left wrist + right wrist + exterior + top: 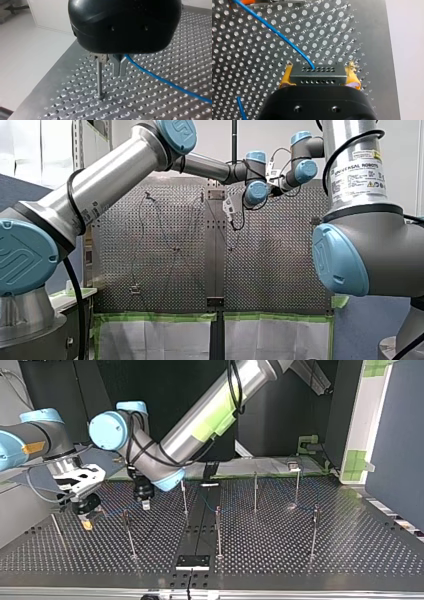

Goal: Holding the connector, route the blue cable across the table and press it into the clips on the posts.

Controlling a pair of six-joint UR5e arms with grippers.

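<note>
Offset, blue cable [160, 78] to clip [99, 57].
Connector [317, 73] clamped in our right gripper [318, 72] near the table's [367, 30] side edge; cable runs to our left gripper [119, 71], fingers together; post [99, 77] just beside them, opposite the cable.

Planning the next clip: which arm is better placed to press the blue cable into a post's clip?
Probably left. My left gripper has the blue cable right beside a post's clip; my right gripper holds the connector.
</note>
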